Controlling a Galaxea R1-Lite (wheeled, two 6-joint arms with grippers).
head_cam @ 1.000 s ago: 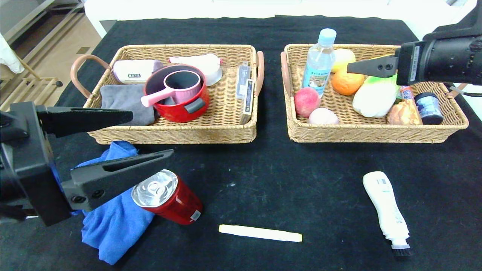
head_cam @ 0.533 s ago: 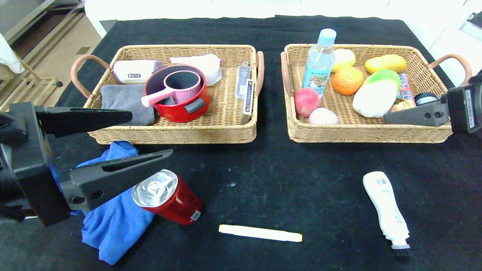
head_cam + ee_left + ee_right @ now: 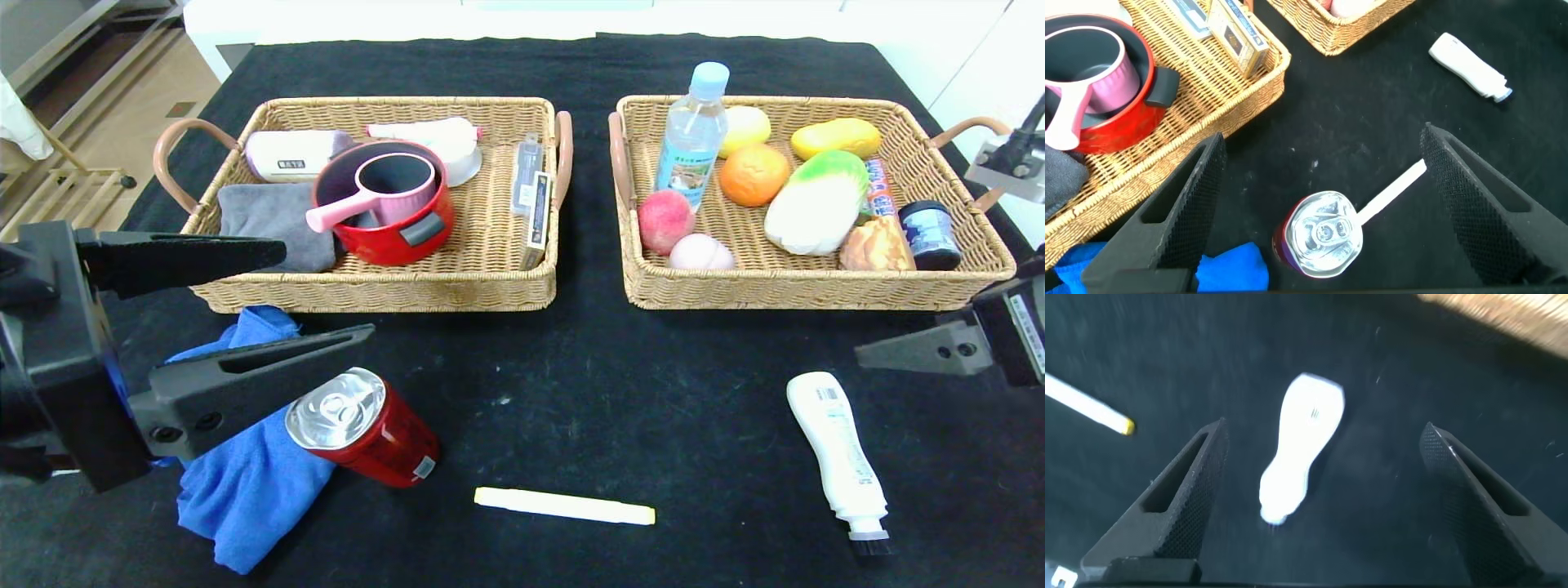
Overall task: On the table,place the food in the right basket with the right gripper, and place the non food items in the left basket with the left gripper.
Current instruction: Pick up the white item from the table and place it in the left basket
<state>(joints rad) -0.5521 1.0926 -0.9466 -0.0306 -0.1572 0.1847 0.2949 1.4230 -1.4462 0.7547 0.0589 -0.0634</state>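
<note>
Presently on the tabletop (image 3: 571, 392): red can (image 3: 367, 429) against blue cloth (image 3: 245, 482), yellow stick (image 3: 563, 505), white bottle (image 3: 841, 457). Left gripper (image 3: 269, 294) spread wide above the can; right gripper (image 3: 1323, 498) spread, empty, over the white bottle.

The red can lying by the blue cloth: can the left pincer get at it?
Probably yes. The left pincer hangs open right above the red can, nothing between them; the blue cloth only lies alongside.
</note>
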